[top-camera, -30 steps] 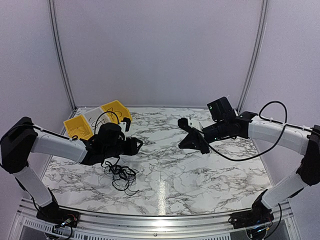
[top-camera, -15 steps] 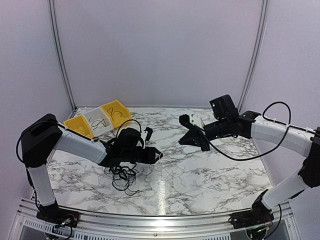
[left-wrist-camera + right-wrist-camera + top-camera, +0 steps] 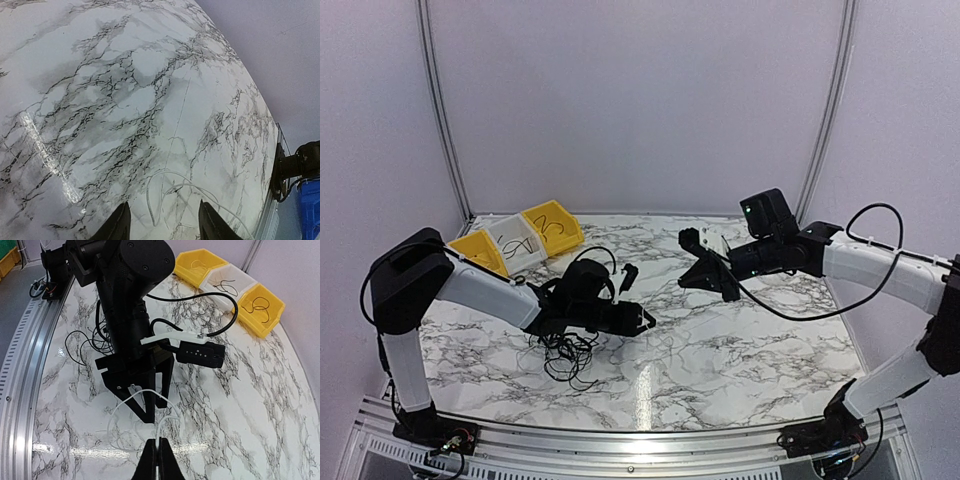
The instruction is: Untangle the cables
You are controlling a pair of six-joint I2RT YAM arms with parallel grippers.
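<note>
Right gripper (image 3: 158, 441) pinches a thin white cable (image 3: 147, 200). Left gripper (image 3: 164, 210) hangs half-open over it, black cables (image 3: 565, 352) heaped beside.

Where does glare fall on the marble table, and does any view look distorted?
Top external: a bright vertical glare streak on the table near its front edge. Left wrist: a slanted streak at left; the table looks strongly curved. Right wrist: a horizontal glare band low, yet the white cable looks sharp.
</note>
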